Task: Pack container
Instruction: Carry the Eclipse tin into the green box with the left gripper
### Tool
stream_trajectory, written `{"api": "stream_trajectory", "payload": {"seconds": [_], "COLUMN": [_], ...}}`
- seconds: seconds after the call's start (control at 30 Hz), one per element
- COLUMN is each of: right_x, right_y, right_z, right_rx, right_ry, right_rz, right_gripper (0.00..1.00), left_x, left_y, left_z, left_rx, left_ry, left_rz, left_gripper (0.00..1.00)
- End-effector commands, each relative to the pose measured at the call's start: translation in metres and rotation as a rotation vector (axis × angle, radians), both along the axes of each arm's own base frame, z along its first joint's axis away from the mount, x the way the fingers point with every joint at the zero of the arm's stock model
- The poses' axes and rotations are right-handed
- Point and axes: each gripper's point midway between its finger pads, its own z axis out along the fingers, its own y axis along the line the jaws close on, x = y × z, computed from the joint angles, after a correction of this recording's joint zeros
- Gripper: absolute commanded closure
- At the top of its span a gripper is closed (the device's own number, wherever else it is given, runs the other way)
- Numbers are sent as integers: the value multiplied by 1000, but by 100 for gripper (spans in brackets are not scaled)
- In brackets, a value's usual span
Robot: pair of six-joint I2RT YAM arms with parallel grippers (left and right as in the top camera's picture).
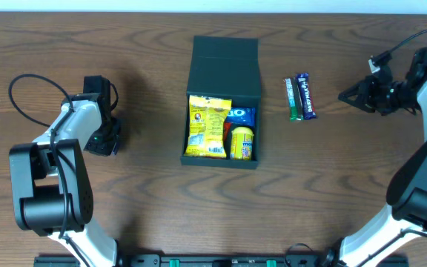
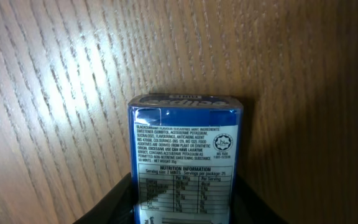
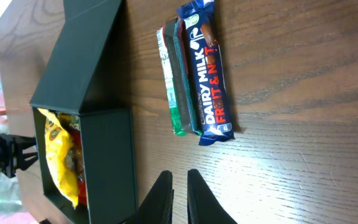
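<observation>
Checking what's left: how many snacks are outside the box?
3: slim green packet and blue Dairy Milk bar right of the dark green box; blue rectangular mint box between the left jaws.

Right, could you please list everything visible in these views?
container: one, dark green-black, table centre, lid flap open
snack bag: one, yellow, in the container, left side
blue packet: one, blue, in the container, far right
yellow pack: one, yellow and red, in the container, near right
stick pack: one, green and white, on the table right of the container
chocolate bar: one, blue, just right of the stick pack
mint box: one, blue, in the left gripper
table: one, brown wood, under everything
left gripper: one, black, left of the container, holding the mint box
right gripper: one, black, far right, holding nothing
</observation>
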Motion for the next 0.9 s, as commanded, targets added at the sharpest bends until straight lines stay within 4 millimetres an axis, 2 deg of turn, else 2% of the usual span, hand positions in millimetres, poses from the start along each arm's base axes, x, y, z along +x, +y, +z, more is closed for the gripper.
{"api": "stream_trajectory", "payload": {"seconds": [0.0, 0.13, 0.33, 0.5, 0.6, 0.67, 0.77, 0.8, 0.87], "right_x": [1, 1, 2, 4, 5, 6, 7, 7, 7], "right_y": [5, 5, 5, 4, 4, 3, 3, 3, 3], "right_z": [11, 11, 11, 12, 12, 12, 12, 12, 12], "right_rx": [9, 8, 7, 3, 0, -1, -4, -4, -4], "right_ry": [-21, -22, -25, -35, -42, -46, -52, -52, -53], "right_rz": [1, 1, 1, 1, 1, 1, 1, 1, 1], "right_gripper": [91, 91, 91, 91, 91, 91, 92, 93, 93], "left_x": [-16, -7, 12, 35, 49, 65, 89, 94, 103], "left_y": [-6, -5, -4, -3, -10, -28, -74, -91, -139], "left_z": [-10, -1, 27, 69, 100, 120, 144, 149, 163], "left_rx": [-39, -36, -23, 24, 98, 137, 145, 128, 56], "left_ry": [61, 44, -38, -152, -217, -272, -368, -400, -494], "left_rz": [-22, -59, -82, -190, -314, -461, -723, -797, -944], "left_gripper": [81, 93, 94, 94, 94, 94, 94, 94, 94]}}
